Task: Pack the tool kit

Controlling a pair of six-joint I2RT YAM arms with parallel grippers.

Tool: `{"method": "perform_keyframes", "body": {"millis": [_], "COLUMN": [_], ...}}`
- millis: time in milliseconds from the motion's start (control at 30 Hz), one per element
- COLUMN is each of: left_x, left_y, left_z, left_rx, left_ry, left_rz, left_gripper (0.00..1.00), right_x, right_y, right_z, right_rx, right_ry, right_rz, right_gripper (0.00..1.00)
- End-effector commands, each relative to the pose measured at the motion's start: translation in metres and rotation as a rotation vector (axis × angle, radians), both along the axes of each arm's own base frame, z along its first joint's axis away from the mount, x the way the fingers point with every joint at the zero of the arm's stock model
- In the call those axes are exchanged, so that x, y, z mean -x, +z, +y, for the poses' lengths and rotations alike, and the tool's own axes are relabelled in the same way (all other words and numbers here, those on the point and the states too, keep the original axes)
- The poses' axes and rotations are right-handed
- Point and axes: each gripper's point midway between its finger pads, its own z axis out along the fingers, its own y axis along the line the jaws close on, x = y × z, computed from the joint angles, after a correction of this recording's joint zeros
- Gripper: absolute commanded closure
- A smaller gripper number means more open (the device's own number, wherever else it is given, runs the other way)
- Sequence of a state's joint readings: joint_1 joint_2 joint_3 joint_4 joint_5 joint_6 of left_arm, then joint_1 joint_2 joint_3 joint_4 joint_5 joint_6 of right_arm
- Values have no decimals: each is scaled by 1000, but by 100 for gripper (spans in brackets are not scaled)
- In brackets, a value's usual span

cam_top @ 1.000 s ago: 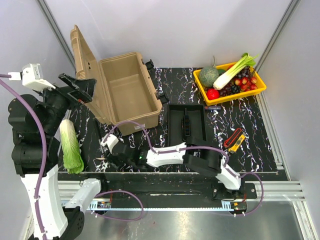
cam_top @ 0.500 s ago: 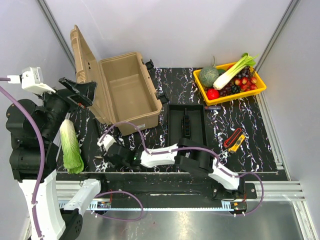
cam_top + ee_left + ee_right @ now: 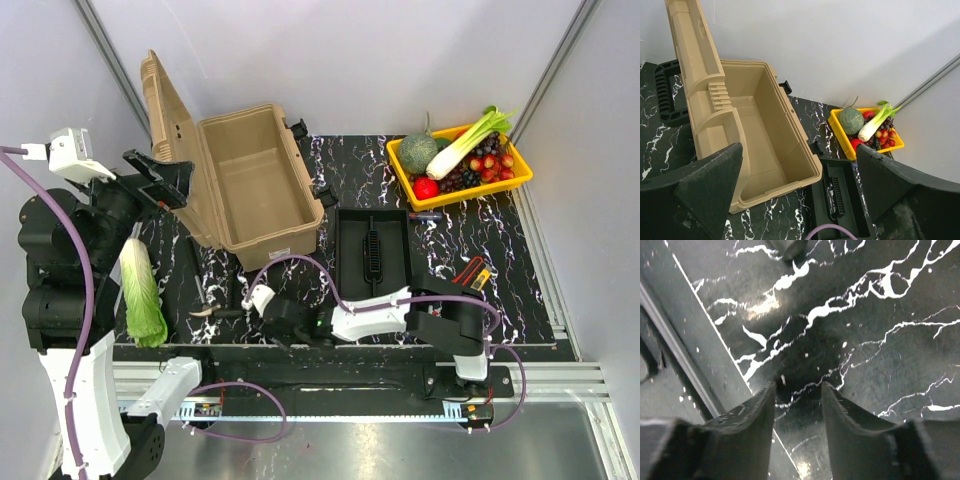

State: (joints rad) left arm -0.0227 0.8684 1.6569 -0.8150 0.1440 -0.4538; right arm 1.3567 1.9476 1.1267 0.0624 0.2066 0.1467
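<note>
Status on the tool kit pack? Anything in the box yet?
Done: only the toolbox lid is open; the box is empty. The black inner tray sits on the mat beside it. In hand: nothing. The right gripper is low over bare mat near a small tool; the left gripper is open above the box. Left: load the tray, that tool and the red and yellow tools, then close.

Bright, even light from above fills the top view, and the toolbox (image 3: 255, 185) casts only a soft, short shadow. The right wrist view is dimmer: white glare patches sit on the glossy table (image 3: 765, 307), and the right fingers (image 3: 752, 425) are blurred. The left fingers (image 3: 705, 185) look dark and soft, while the background behind them is sharp.
</note>
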Motion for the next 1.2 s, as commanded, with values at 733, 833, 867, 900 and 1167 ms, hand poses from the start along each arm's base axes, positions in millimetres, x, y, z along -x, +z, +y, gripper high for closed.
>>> {"method": "perform_keyframes", "body": {"millis": [733,833,867,900,1167], "left_x": [6,5,3,2,-2], "left_y": [24,24,22,23,27], "left_z": [-1,0,0,0,1], "left_rx": [-16,-24,-25,-28,-54], "left_ry": [-8,-6,-8,-8,-6], "left_rz": [-76,-74,-68,-68,-81], "left_gripper": [1,1,1,1,1], "right_x": [-21,-19,-18,-18,-8], "right_y": [-40,-44,-45,-47,-31], "right_z": [71,65,64,62,29], "right_rx": [44,64,74,84,89], "right_ry": [263,292,297,301,330], "right_rz": [46,42,43,41,18], "right_gripper": [46,55,59,62,77]}}
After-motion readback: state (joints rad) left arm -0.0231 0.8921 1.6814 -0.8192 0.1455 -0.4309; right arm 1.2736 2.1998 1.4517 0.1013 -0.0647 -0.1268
